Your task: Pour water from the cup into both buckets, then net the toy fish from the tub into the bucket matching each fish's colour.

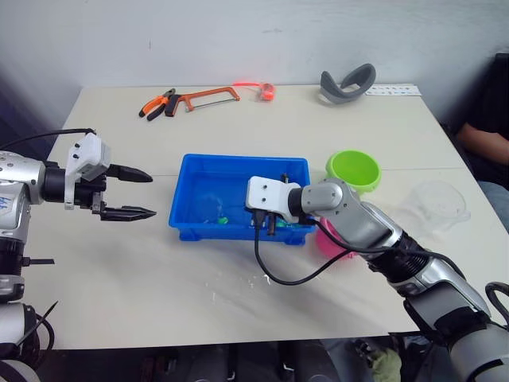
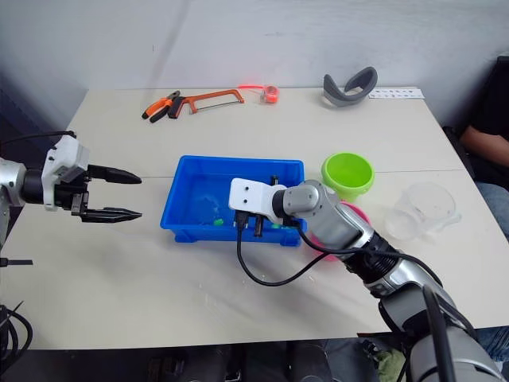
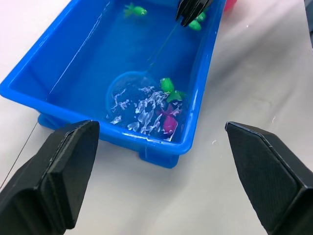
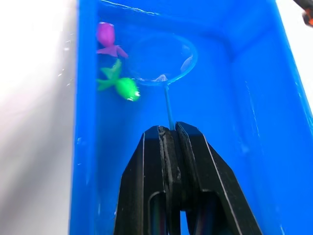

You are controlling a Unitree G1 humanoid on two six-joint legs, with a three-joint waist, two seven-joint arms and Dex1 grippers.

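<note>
A pale beige table (image 1: 238, 278) stands against a plain whitish wall (image 1: 238, 40), its top evenly lit. Along the far edge lie pliers (image 1: 157, 103) with orange grips, an orange-framed hacksaw (image 1: 208, 98), a small glowing red-orange thing (image 1: 265, 90), a grey curved band (image 1: 347, 83) and a white strip (image 1: 391, 90). A person in dark clothes (image 1: 487, 119) sits at the right.

Bright, even light; soft shadows
</note>
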